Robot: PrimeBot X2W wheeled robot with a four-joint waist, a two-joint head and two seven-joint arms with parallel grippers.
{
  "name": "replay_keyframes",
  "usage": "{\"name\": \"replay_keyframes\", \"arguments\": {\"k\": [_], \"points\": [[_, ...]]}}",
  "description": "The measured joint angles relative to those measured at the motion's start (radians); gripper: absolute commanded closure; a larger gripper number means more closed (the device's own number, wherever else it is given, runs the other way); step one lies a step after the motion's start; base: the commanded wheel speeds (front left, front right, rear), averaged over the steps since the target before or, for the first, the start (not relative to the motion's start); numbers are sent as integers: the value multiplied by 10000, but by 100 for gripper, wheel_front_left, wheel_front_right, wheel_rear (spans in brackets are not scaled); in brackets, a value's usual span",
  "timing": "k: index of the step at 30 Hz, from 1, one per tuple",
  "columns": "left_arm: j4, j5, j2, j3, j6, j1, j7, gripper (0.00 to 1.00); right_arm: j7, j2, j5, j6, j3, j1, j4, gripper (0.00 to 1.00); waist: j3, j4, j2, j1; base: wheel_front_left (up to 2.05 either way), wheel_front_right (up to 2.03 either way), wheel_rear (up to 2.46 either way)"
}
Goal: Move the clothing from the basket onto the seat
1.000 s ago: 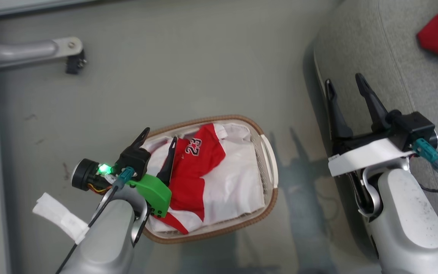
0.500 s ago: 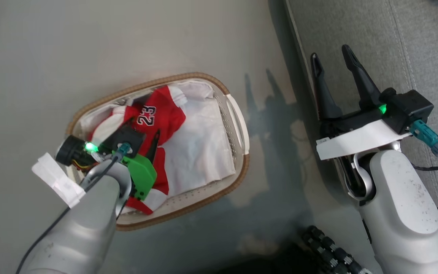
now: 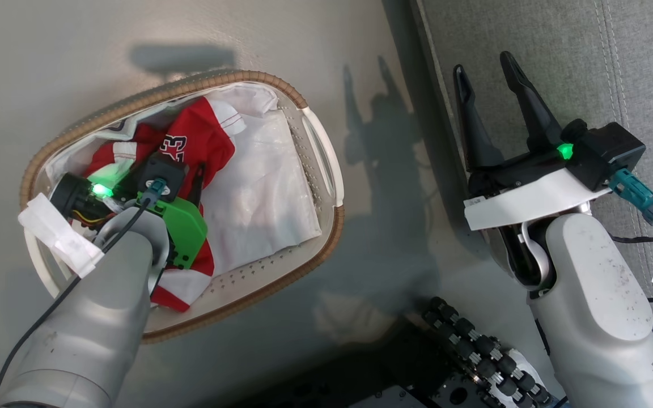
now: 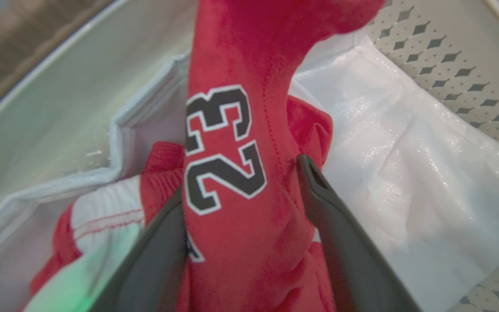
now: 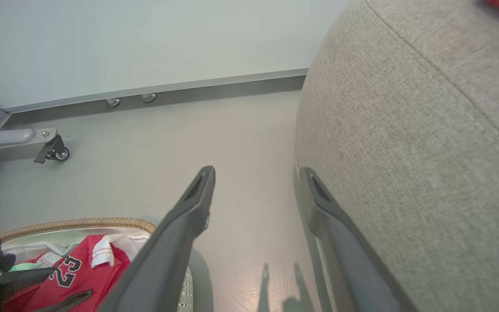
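a: where's the clothing (image 4: 232,65) now?
b: down in the basket (image 3: 335,226), bunched over the white liner sheet (image 3: 270,181). the seat (image 3: 530,45) lies across a strip of floor.
a: and the left gripper (image 4: 243,175)?
b: its jaws stand apart astride a raised fold by the "23". cloth touches both fingers, not squeezed flat. the right gripper (image 3: 482,65) hangs spread and empty at the seat's edge.
a: how will it handle?
b: light, limp, a bit slick i'd guess (it'll sag and trail). that thick fold is the place to pinch. take red cloth alone, or the liner may come up too.
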Motion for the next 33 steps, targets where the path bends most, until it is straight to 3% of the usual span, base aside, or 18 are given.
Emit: {"name": "replay_keyframes", "arguments": {"k": [1, 2, 3, 9, 16, 33], "points": [[82, -2, -38, -52, -42, -1, 2, 65, 0, 0, 0, 2, 4, -10, 13, 0, 44, -30, 0, 0, 0, 0, 0], [117, -4, -75, -98, -69, 0, 2, 86, 0, 0, 0, 2, 6, -21, 31, 0, 66, -50, 0, 0, 0, 0, 0], [132, -8, -130, -140, -75, 1, 0, 100, 0, 0, -2, 0, 4, -30, 50, 0, 68, -59, 0, 0, 0, 0, 0], [-357, -221, -351, -244, -157, 285, 2, 100, 0, 6, -86, 0, -2, -31, 219, 0, -193, 28, 0, -1, 0, 0, 0], [-1860, -642, -424, -155, -199, 1158, 6, 100, 0, 10, -591, 0, -173, 184, 508, 0, -908, 311, 0, -1, 0, 0, 0], [-6393, -1218, 153, -658, -219, 2587, 6, 100, 0, 13, -1985, 2, -742, 1883, 1338, 0, -4161, 1251, 0, -2, 0, 0, 0]]}}
